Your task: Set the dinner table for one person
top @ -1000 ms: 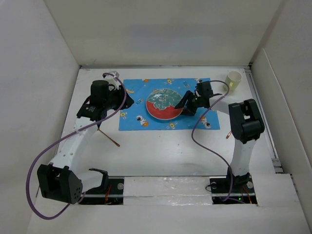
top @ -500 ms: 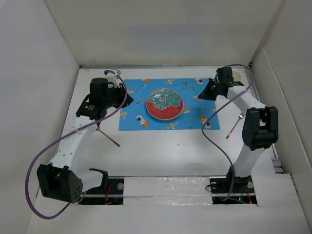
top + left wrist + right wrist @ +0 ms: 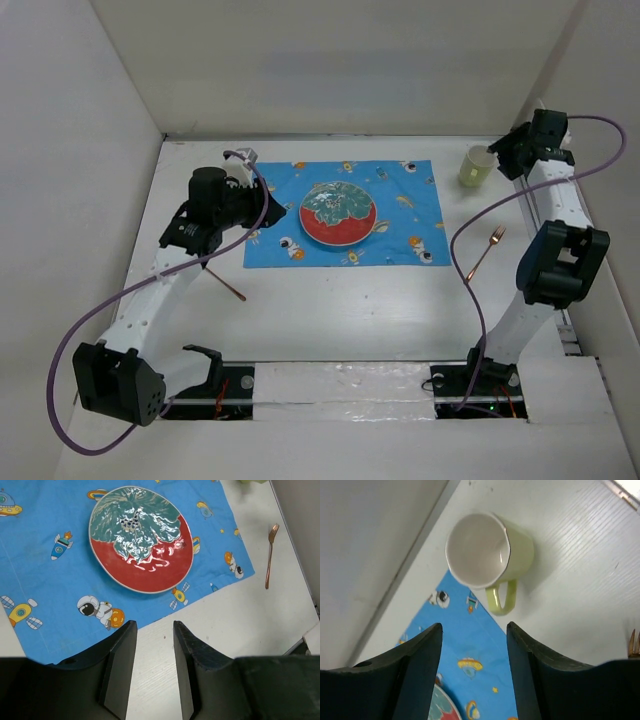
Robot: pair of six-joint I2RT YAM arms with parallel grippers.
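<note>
The white dinner table (image 3: 340,310) holds a blue cartoon-print placemat (image 3: 400,215) with a red and green plate (image 3: 338,214) on it. A pale green cup (image 3: 477,166) stands off the mat's far right corner. A copper fork (image 3: 485,254) lies right of the mat. My left gripper (image 3: 270,212) hovers open and empty over the mat's left edge; in its wrist view (image 3: 154,630) the plate (image 3: 141,539) lies ahead. My right gripper (image 3: 500,148) is open and empty, raised just right of the cup (image 3: 487,550), which lies ahead of its jaws (image 3: 474,626).
A thin copper utensil (image 3: 225,282) lies on the table left of the mat, under my left arm. White walls enclose the table on three sides; the right wall is close behind my right wrist. The fork also shows in the left wrist view (image 3: 270,555).
My right arm has swung from the plate's right rim out to the far right corner beside the cup. My left gripper has shifted slightly right toward the plate.
</note>
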